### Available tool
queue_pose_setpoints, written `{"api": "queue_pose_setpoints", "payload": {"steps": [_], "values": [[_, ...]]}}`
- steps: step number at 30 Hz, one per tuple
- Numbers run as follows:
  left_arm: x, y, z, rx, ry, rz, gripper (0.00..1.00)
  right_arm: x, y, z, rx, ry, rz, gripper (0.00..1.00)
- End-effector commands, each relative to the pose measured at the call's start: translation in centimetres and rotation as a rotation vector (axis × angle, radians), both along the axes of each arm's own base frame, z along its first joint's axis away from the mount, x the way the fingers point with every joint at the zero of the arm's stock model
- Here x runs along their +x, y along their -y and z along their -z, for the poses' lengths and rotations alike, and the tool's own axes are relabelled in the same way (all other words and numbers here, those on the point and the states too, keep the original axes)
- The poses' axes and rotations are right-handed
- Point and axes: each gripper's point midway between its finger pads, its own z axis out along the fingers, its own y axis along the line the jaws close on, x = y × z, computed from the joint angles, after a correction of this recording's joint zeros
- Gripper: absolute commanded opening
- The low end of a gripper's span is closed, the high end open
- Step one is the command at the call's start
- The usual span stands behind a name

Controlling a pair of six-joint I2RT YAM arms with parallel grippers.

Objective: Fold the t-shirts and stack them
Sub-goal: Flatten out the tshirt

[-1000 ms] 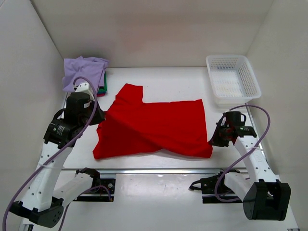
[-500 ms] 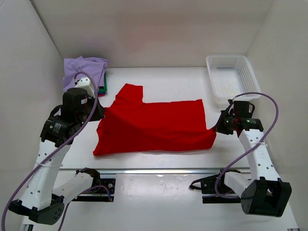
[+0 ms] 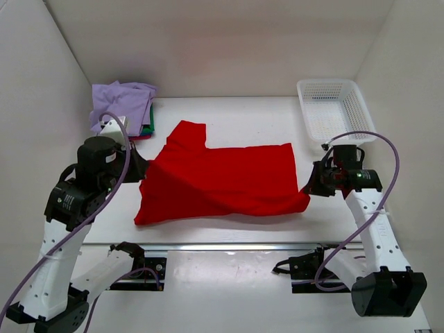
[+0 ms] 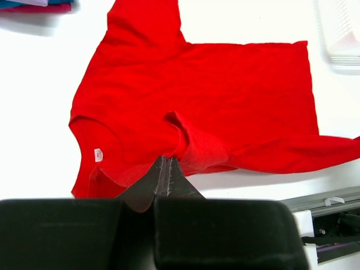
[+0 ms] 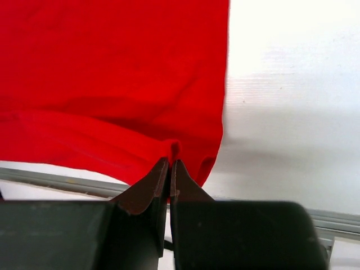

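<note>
Left claw and right claw clench opposite edges of red t-shirt.

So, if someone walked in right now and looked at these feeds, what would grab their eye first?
The bright red t-shirt spread across the middle of the white table. The left jaws are shut on its left edge and the right jaws on its near right corner, holding both raised. Next, the lavender-topped stack of folded shirts in the far left corner and the white basket far right.
</note>
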Motion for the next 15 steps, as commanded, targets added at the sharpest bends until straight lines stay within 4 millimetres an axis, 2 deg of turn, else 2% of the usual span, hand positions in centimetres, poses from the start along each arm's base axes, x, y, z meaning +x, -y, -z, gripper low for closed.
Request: {"api": "queue_pose_setpoints", "payload": {"steps": [1, 2, 3, 4, 5, 6, 7, 8, 9, 10, 11, 12, 13, 14, 15], "values": [[0.9, 0.0, 0.6, 0.024, -0.027, -0.008, 0.00, 1.1, -0.8, -2.4, 0.035, 0.047, -0.037, 0.00], [1.6, 0.2, 1.1, 0.033, -0.042, 0.006, 0.00, 1.5, -1.2, -2.2, 0.029, 0.048, -0.064, 0.00], [2.5, 0.9, 3.1, 0.045, -0.116, 0.034, 0.00, 2.8, -1.5, -2.0, 0.026, 0.047, -0.067, 0.00], [4.7, 0.5, 4.3, 0.064, -0.147, 0.016, 0.00, 4.7, -1.6, -1.9, 0.023, 0.059, -0.075, 0.00], [5.9, 0.3, 4.6, 0.056, -0.153, 0.013, 0.00, 5.6, -1.5, -1.7, 0.023, 0.053, -0.068, 0.00], [7.6, 1.1, 5.4, 0.052, -0.194, 0.028, 0.00, 7.9, -1.3, -2.2, 0.023, 0.060, -0.069, 0.00], [9.9, 1.2, 5.4, 0.064, -0.210, 0.027, 0.00, 10.5, -1.3, -2.8, 0.022, 0.077, -0.076, 0.00], [12.3, 1.3, 4.8, 0.083, -0.210, 0.016, 0.00, 11.8, -1.1, -3.2, 0.019, 0.085, -0.067, 0.00], [13.5, 1.5, 4.5, 0.093, -0.208, 0.013, 0.00, 14.5, -0.9, -3.8, 0.004, 0.087, -0.065, 0.00], [15.9, 1.7, 3.5, 0.104, -0.194, 0.008, 0.00, 17.2, -0.7, -5.1, -0.023, 0.126, -0.066, 0.01], [18.3, 2.0, 2.2, 0.105, -0.175, 0.007, 0.00, 18.8, -0.6, -5.5, -0.028, 0.144, -0.066, 0.00], [19.5, 2.0, 1.4, 0.101, -0.158, -0.001, 0.00, 21.8, -0.2, -6.8, -0.045, 0.180, -0.057, 0.00], [22.1, 2.2, -0.4, 0.091, -0.115, -0.003, 0.00, 24.8, 0.2, -8.7, -0.055, 0.232, -0.045, 0.00], [24.5, 2.1, -2.2, 0.083, -0.065, -0.021, 0.00, 27.1, 0.1, -12.9, -0.063, 0.340, -0.053, 0.00], [26.5, 1.6, -3.7, 0.062, 0.014, -0.043, 0.00, 29.4, 0.4, -11.3, -0.065, 0.315, -0.049, 0.00]]}}
